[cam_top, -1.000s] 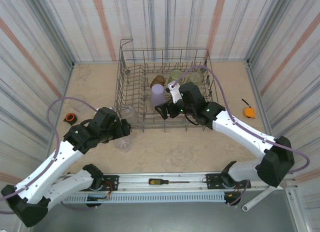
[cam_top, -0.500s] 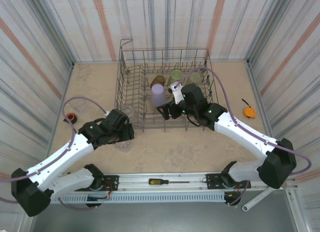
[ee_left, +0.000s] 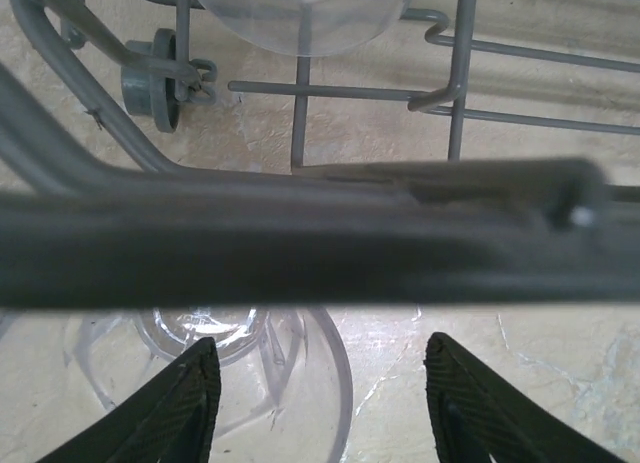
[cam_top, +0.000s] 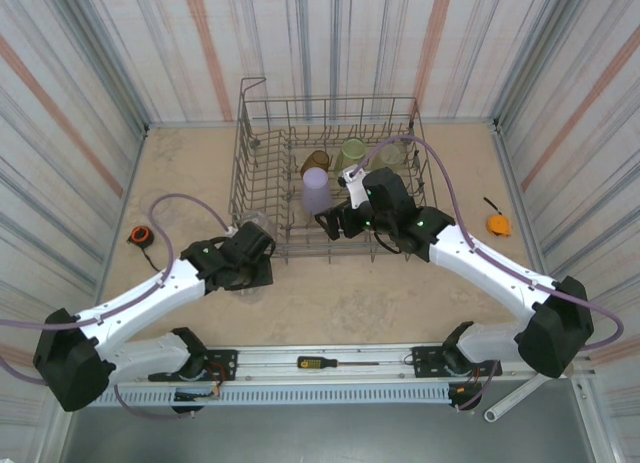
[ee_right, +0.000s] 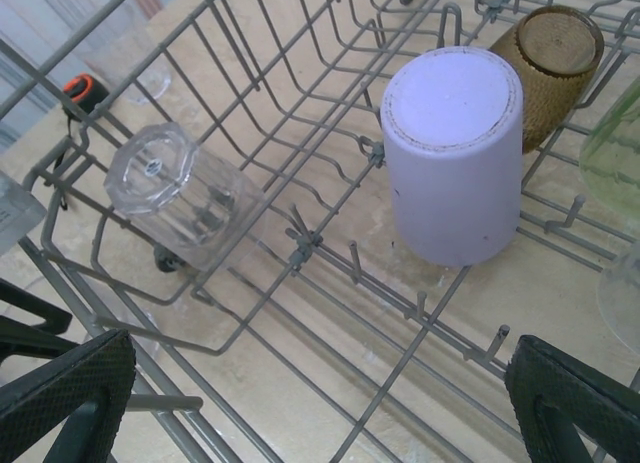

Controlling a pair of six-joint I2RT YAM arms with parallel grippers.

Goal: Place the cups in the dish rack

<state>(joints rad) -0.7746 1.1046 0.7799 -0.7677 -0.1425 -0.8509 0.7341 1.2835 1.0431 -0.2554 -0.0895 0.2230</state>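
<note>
At the dish rack (cam_top: pixel 238 183) near-left corner, outside it: left gripper (ee_left: pixel 320 383) part-open, nothing clamped, one finger over the clear cup (ee_left: pixel 270 373), the other beside it. Risks: a finger snags the rack rail, or the cup skids on the smooth beige table (cam_top: pixel 180 173). Right gripper (ee_right: pixel 320 393) wide open, empty, near the lavender cup (ee_right: pixel 452 153) in the rack. Striped walls (cam_top: pixel 80 83) close on three sides.

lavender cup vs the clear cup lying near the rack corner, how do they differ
Colour: the lavender cup is opaque, while the clear cup is see-through.
Pose: the lavender cup stands straight and upside down; the clear cup leans over at a tilt.
Base: the lavender cup's base is a plain round disc; the clear cup's base looks faceted.
Shared: both sit inside the dish rack with their bases turned upward.
</note>
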